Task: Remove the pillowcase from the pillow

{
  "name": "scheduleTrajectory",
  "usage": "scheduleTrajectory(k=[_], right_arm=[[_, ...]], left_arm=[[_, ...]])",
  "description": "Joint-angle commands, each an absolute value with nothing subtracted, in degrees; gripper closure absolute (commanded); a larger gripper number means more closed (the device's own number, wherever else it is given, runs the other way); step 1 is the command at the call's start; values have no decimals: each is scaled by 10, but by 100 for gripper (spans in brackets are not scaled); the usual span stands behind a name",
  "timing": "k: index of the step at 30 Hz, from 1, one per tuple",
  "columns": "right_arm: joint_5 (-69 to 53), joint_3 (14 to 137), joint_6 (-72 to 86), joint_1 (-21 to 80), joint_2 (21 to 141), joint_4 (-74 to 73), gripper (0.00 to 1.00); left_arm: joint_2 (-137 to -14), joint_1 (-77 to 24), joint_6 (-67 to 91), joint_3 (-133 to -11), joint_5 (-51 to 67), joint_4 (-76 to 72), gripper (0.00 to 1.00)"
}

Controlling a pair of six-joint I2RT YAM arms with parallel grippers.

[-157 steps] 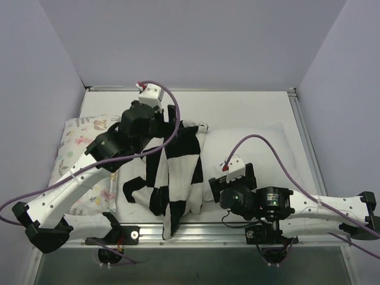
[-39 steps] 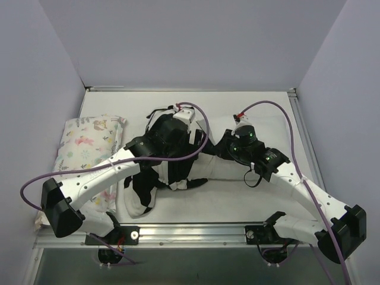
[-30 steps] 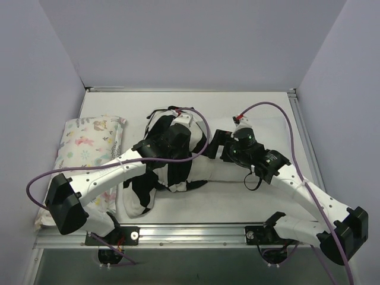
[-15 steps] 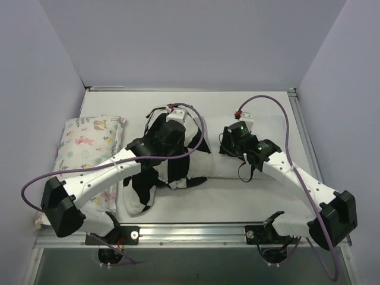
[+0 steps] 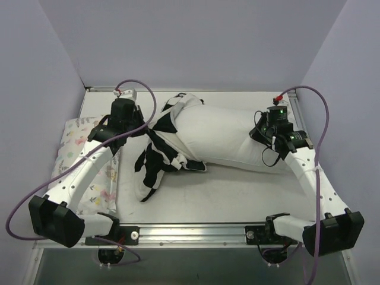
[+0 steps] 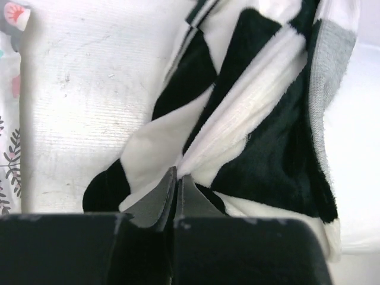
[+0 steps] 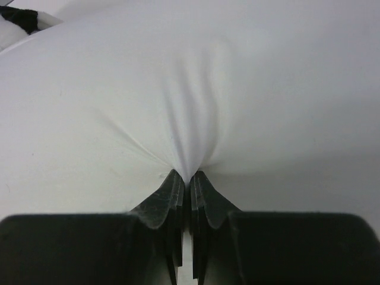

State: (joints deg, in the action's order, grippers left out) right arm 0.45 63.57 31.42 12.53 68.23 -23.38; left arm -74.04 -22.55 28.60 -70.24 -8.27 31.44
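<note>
The big white pillow (image 5: 219,133) lies across the middle of the table (image 5: 237,190). Most of it is bare. The checkered pillowcase (image 5: 159,155) is bunched up at the pillow's 9 o'clock end, and it looks like it wraps the corner there near 11 o'clock, so the job seems nearly done but not finished. The left gripper (image 6: 176,181) is closed tight on a fold of the pillowcase. The right gripper (image 7: 190,178) is closed on a small pinch of the pillow's white cloth at the 3 o'clock end, and the cloth wrinkles toward its tips. The biggest worry is that pinch: it is thin, so a hard tug from the left could pull the cloth out of the right gripper. Then the whole pillow would slide toward 9 o'clock with the case stuck on it. The left hold is also just one fold, so it could slip free too. The case might catch on the fat corner of the pillow if the pull goes the wrong way. A loose flap of the case trails toward 7 o'clock and could drag on the table. The flowery pillow (image 5: 80,142) lies close by at 9 o'clock, and the left arm could bump it while pulling.
</note>
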Motion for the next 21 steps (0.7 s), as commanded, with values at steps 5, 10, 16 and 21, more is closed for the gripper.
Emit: scheduleTrajectory(k=[5, 10, 16, 21], right_arm=[[66, 664, 280, 41, 637, -304, 100], [61, 673, 274, 31, 630, -308, 100], [-36, 693, 259, 13, 614, -310, 97], [60, 708, 208, 223, 606, -303, 23]], left_arm=[[-709, -98, 288, -708, -115, 325, 100], [-731, -96, 295, -691, -119, 309, 100], [-783, -104, 281, -708, -69, 283, 100], [-819, -166, 279, -697, -58, 259, 100]])
